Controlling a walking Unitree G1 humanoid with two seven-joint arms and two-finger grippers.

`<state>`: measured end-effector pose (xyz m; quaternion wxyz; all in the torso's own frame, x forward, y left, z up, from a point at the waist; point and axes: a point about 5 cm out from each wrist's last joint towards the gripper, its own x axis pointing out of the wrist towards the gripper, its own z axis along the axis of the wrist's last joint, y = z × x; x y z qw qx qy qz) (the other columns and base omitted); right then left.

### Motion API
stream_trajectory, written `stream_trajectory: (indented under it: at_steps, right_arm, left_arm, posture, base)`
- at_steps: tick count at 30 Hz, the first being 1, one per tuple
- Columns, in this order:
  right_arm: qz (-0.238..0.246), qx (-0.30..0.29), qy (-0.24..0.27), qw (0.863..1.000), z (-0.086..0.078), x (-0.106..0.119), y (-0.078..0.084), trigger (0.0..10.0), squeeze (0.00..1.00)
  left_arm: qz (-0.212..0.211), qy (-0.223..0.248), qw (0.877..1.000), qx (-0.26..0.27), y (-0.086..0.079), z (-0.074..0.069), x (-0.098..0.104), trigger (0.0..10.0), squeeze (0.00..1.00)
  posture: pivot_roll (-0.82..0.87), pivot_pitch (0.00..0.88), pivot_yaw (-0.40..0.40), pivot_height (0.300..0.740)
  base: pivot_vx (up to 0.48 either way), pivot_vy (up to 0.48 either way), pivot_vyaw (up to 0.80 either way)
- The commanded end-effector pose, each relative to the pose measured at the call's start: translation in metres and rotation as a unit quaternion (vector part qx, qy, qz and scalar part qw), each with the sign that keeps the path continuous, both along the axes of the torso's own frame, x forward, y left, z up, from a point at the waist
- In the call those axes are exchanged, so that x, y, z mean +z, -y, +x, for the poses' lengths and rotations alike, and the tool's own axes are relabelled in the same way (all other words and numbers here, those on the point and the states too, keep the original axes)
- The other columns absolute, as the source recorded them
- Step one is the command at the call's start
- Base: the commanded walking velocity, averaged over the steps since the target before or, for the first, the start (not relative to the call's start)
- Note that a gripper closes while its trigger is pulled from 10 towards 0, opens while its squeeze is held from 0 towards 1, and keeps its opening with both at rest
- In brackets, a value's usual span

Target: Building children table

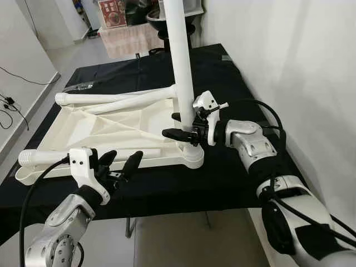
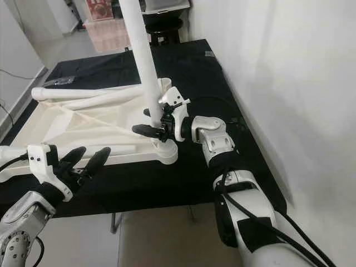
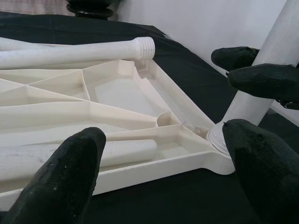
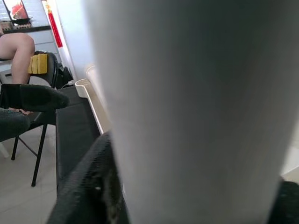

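**Control:** What do you have on the bench?

**Me:** I see one cream plastic tabletop [image 1: 111,125] lying upside down on the black cloth-covered bench [image 1: 233,167], ribs facing up. I count four white plastic tube legs. One upright leg [image 1: 181,67] stands in the corner socket nearest my right arm. A second leg [image 1: 114,99] lies along the far edge of the tabletop, threaded end showing. A third leg [image 1: 41,157] lies along the near edge, and a fourth lies beside the second.

**Control:** Right gripper?

**Me:** My right gripper [image 1: 186,127] is clamped on the upright leg just above the socket, one black finger on each side of the tube. In the right wrist view the leg sits hard against the lens.

**Control:** Left one?

**Me:** My left gripper [image 1: 119,164] hovers at the near edge of the tabletop, its two fingers [image 3: 70,177] spread apart and holding nothing. It is well left of the upright leg.

**Control:** Anything else around?

**Me:** A person's bare leg [image 4: 18,51] shows beside a black chair [image 4: 44,88] in the right wrist view
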<state>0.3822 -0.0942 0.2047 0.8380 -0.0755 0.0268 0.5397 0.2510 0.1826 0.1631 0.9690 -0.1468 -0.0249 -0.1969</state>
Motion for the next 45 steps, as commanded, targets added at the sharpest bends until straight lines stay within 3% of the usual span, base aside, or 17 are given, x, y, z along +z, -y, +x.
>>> stream_trajectory:
  at_steps: [1, 10, 11, 12, 13, 15, 23, 24, 26, 27, 28, 29, 37, 38, 39, 40, 45]
  right_arm:
    - [-0.007, 0.019, -0.004, 1.000, -0.001, -0.003, -0.008, 0.0, 0.00]
    - [-0.075, -0.082, 0.006, 0.994, 0.001, -0.025, 0.003, 0.0, 0.00]
    - [-0.066, -0.193, 0.001, 0.979, 0.003, -0.033, 0.002, 0.0, 0.00]
    - [-0.066, -0.193, 0.001, 0.979, 0.003, -0.033, 0.002, 0.0, 0.00]
    - [-0.036, -0.294, -0.013, 0.955, -0.006, -0.041, -0.003, 0.0, 0.00]
    - [-0.020, -0.331, -0.017, 0.943, -0.022, -0.046, -0.014, 0.0, 0.00]
    - [-0.011, -0.323, 0.002, 0.946, -0.021, -0.041, -0.023, 0.0, 0.00]
    - [-0.014, -0.324, 0.003, 0.946, -0.021, -0.039, -0.025, 4.7, 0.00]
    - [-0.017, -0.324, 0.005, 0.946, -0.021, -0.039, -0.026, 4.7, 0.00]
    - [-0.012, -0.312, 0.003, 0.950, -0.025, -0.036, -0.030, 10.0, 0.00]
    - [-0.006, -0.303, 0.002, 0.953, -0.028, -0.034, -0.033, 10.0, 0.00]
    - [-0.003, -0.282, -0.004, 0.959, -0.032, -0.032, -0.037, 10.0, 1.00]
    - [0.024, -0.131, 0.007, 0.991, -0.027, -0.017, -0.038, 10.0, 1.00]
    - [0.016, -0.105, 0.010, 0.994, -0.027, -0.017, -0.036, 10.0, 0.36]
    - [0.016, -0.105, 0.010, 0.994, -0.027, -0.017, -0.036, 10.0, 0.36]
    - [0.012, -0.059, 0.011, 0.998, -0.028, -0.017, -0.034, 10.0, 0.00]
    - [-0.004, 0.018, 0.006, 1.000, -0.031, -0.018, -0.028, 10.0, 0.00]
  left_arm:
    - [0.004, -0.004, 1.000, 0.007, -0.002, 0.000, -0.001, 10.0, 0.00]
    - [0.002, -0.004, 1.000, 0.006, -0.003, -0.001, -0.001, 10.0, 0.00]
    - [0.002, -0.004, 1.000, 0.006, -0.003, -0.001, -0.001, 10.0, 0.00]
    - [0.002, -0.004, 1.000, 0.006, -0.003, -0.001, -0.001, 10.0, 0.00]
    - [0.002, -0.004, 1.000, 0.006, -0.004, -0.001, -0.001, 10.0, 0.00]
    - [0.003, -0.005, 1.000, 0.005, -0.006, -0.001, -0.001, 10.0, 0.00]
    - [0.003, -0.006, 1.000, 0.005, -0.007, 0.000, 0.000, 10.0, 0.00]
    - [0.004, -0.006, 1.000, 0.007, -0.007, 0.000, 0.001, 10.0, 0.00]
    - [0.005, -0.006, 1.000, 0.009, -0.008, 0.000, 0.001, 10.0, 0.00]
    - [0.005, -0.006, 1.000, 0.009, -0.008, 0.000, 0.001, 10.0, 0.00]
    - [0.006, -0.006, 1.000, 0.008, -0.009, 0.000, 0.001, 10.0, 0.00]
    - [0.006, -0.007, 1.000, 0.007, -0.009, 0.000, 0.001, 10.0, 0.00]
    - [0.007, -0.007, 1.000, 0.006, -0.008, 0.000, 0.002, 10.0, 0.00]
    - [0.007, -0.007, 1.000, 0.007, -0.008, 0.000, 0.002, 10.0, 0.00]
    - [0.007, -0.007, 1.000, 0.007, -0.008, 0.000, 0.002, 10.0, 0.00]
    - [0.008, -0.007, 1.000, 0.007, -0.008, 0.000, 0.002, 10.0, 0.00]
    - [0.009, -0.008, 1.000, 0.008, -0.008, 0.001, 0.001, 10.0, 0.00]
  posture:
    - [-0.03, 0.074, 0.103, 0.740]
    - [-0.05, 0.092, 0.096, 0.740]
    - [-0.04, 0.096, 0.096, 0.740]
    - [-0.04, 0.096, 0.096, 0.740]
    - [-0.05, 0.104, 0.110, 0.740]
    - [-0.05, 0.095, 0.133, 0.740]
    - [-0.06, 0.103, 0.138, 0.740]
    - [-0.05, 0.100, 0.139, 0.740]
    - [-0.05, 0.101, 0.140, 0.740]
    - [-0.05, 0.101, 0.141, 0.740]
    - [-0.05, 0.101, 0.145, 0.740]
    - [-0.05, 0.107, 0.147, 0.740]
    - [-0.04, 0.105, 0.147, 0.740]
    - [-0.04, 0.103, 0.148, 0.740]
    - [-0.04, 0.103, 0.148, 0.740]
    - [-0.04, 0.103, 0.148, 0.740]
    - [-0.03, 0.095, 0.141, 0.740]
  base:
    - [0.000, 0.000, 0.00]
    - [0.000, 0.000, 0.00]
    - [0.000, 0.000, 0.00]
    - [0.000, 0.000, 0.00]
    - [0.000, 0.000, 0.00]
    - [0.000, 0.000, 0.00]
    - [0.000, 0.000, 0.00]
    - [0.000, 0.000, 0.00]
    - [0.000, 0.000, 0.00]
    - [0.000, 0.000, 0.00]
    - [0.000, 0.000, 0.00]
    - [0.000, 0.000, 0.00]
    - [0.000, 0.000, 0.00]
    - [0.000, 0.000, 0.00]
    - [0.000, 0.000, 0.00]
    - [0.000, 0.000, 0.00]
    - [0.000, 0.000, 0.00]
